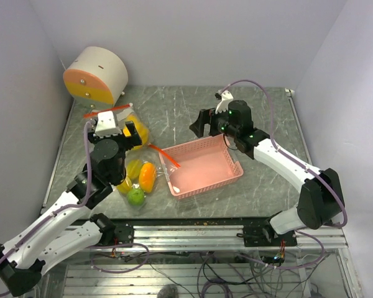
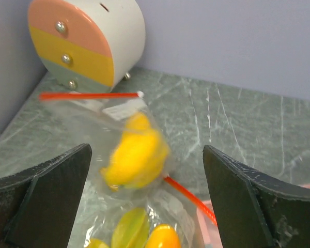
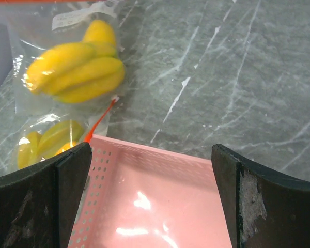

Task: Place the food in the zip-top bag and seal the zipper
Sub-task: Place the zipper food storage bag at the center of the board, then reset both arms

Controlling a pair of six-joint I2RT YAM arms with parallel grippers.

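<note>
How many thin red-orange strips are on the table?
2. One strip runs along the clear bag's far edge, near the round drawer box; the other strip slants from the bag onto the pink basket's left rim.

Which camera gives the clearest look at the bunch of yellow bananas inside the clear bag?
The right wrist view: the banana bunch lies sharp and whole, seen through the bag. The left wrist view shows it blurred, and the top external view shows only a small, partly hidden yellow patch.
</note>
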